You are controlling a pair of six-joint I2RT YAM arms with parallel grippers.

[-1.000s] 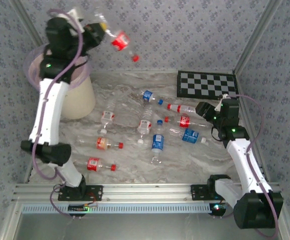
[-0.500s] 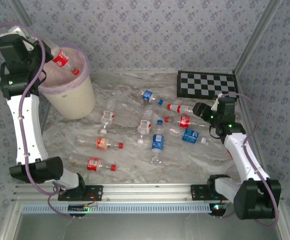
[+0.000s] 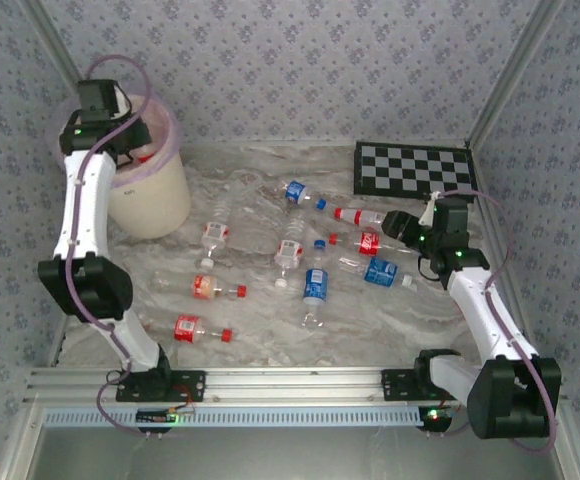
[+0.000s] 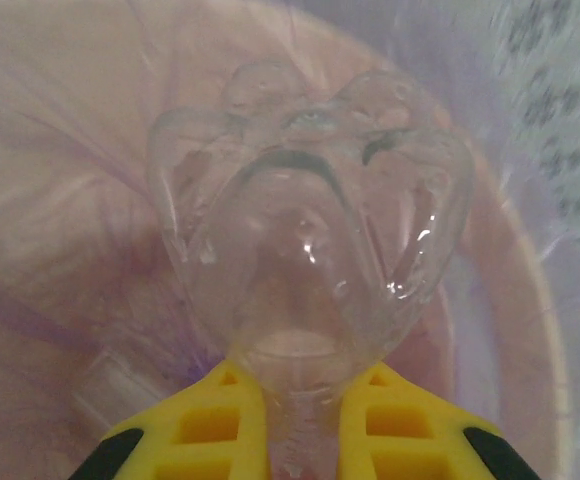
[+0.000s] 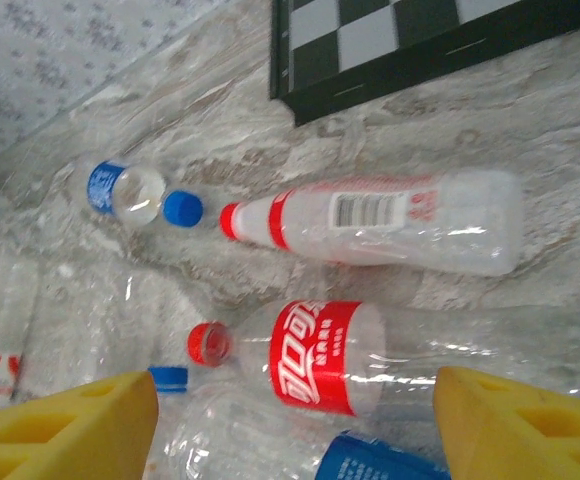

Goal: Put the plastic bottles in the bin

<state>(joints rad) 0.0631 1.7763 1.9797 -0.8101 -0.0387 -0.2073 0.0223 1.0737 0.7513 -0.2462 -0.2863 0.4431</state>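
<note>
My left gripper (image 4: 305,390) is shut on the bottom end of a clear plastic bottle (image 4: 310,220), which hangs over the pink bag inside the bin (image 4: 530,330). From above, that gripper (image 3: 128,145) reaches into the cream bin (image 3: 155,200), with the bottle's red label (image 3: 146,155) just inside the rim. My right gripper (image 5: 295,395) stands open just above a red-labelled bottle (image 5: 330,355) lying on the table. The same gripper (image 3: 395,225) hovers by the right-hand bottles. Several more bottles (image 3: 315,285) lie across the marble table.
A black-and-white checkerboard (image 3: 415,168) lies at the back right, close behind my right gripper. A white-labelled bottle with a red cap (image 5: 390,220) and a blue-labelled one (image 5: 115,190) lie beyond the red-labelled one. Patterned walls close in the table on three sides.
The left arm has swung from high at the back, out to the far left, then over the bin, lowering its bottle inside. The right gripper has edged left over the bottles.
</note>
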